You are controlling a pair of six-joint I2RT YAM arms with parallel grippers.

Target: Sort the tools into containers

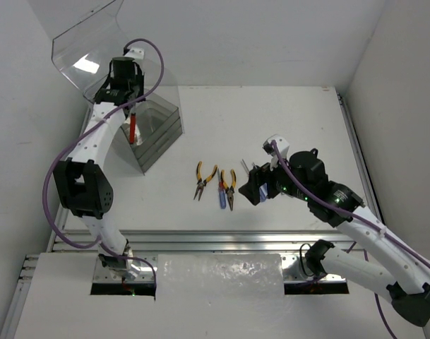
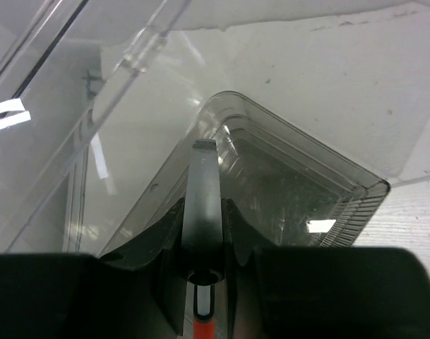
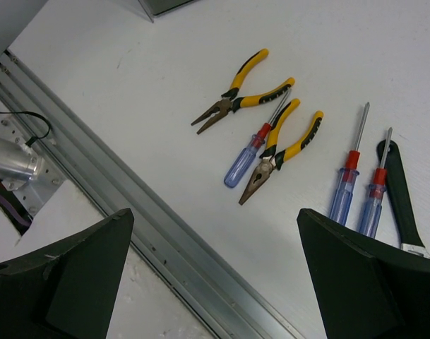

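Where the left gripper hangs in the upper left of the overhead frame, its fingers are pinched on the red-handled tool. The tool is held upright with its red handle pointing down into the clear box; whether the handle touches the box I cannot tell.

Clear box: upper left, lid raised behind it.

Right gripper: right of centre, above the white table, just beside the loose tools; fingers spread wide, holding nothing.

Loose tools, centre of the table, well apart from the box:
- first yellow-handled pliers, nose toward lower left
- second yellow-handled pliers, same heading
- blue-handled screwdriver, lying between the two pliers
- pair of blue-handled screwdrivers, side by side, right of the pliers
- black-handled tool, just right of that pair, its lower end hidden behind a finger
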